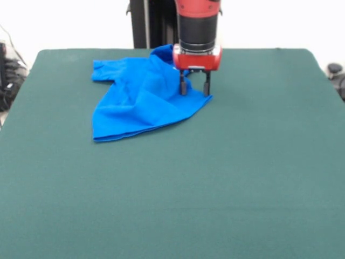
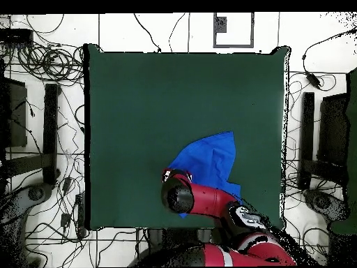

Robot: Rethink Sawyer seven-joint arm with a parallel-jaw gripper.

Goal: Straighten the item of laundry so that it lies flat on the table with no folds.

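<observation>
The bright blue T-shirt (image 1: 140, 97) lies crumpled and folded over itself at the far side of the dark green table (image 1: 226, 183), left of centre in the front view. One sleeve sticks out to the left and a bunched part rises behind the arm. My gripper (image 1: 194, 93) points straight down at the shirt's right corner. Its two fingers (image 1: 183, 86) stand apart, open, with tips at or just above the fabric. In the overhead view the shirt (image 2: 211, 158) lies near the table's (image 2: 153, 105) lower edge, and the red arm (image 2: 202, 199) covers the gripper.
The black pedestal (image 1: 151, 21) stands behind the table's far edge. Cables (image 2: 42, 63) and dark stands (image 2: 50, 125) surround the table on the floor. The shirt takes up a small part of the cloth surface.
</observation>
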